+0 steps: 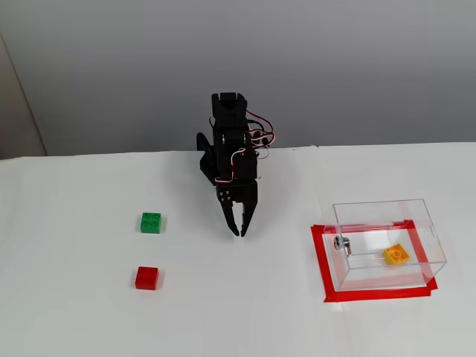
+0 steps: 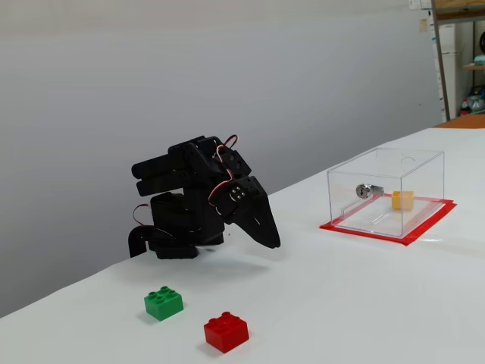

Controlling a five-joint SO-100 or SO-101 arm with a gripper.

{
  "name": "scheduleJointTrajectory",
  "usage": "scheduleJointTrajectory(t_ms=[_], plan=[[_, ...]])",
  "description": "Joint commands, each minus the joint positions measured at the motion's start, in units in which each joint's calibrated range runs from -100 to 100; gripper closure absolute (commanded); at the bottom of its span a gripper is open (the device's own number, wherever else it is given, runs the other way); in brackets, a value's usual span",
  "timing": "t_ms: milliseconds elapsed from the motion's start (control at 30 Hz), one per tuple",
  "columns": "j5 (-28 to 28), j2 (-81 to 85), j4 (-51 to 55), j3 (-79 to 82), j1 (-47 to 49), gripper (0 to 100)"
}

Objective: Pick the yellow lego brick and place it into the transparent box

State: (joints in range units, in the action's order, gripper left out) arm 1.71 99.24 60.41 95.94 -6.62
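The yellow lego brick (image 1: 396, 255) lies inside the transparent box (image 1: 420, 216), near its right side; in the other fixed view it shows through the clear wall (image 2: 402, 199) of the box (image 2: 424, 163). A small metal knob (image 1: 341, 242) sits on the box's left wall. My black gripper (image 1: 239, 229) is folded down at the arm's base, well left of the box, fingers together and empty. It also shows in the other fixed view (image 2: 273, 243), pointing down just above the table.
A green brick (image 1: 151, 222) and a red brick (image 1: 146, 277) lie on the white table to the left of the arm; both also show in the other fixed view, green (image 2: 164, 302) and red (image 2: 226, 331). Red tape (image 1: 325, 268) frames the box.
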Motion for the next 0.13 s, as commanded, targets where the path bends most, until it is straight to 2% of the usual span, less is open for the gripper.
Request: scheduleJointTrajectory(t_ms=[0,100], plan=[[0.17,0.51,-0.62,0.35,-0.36,98],[0.17,0.51,-0.62,0.35,-0.36,98]])
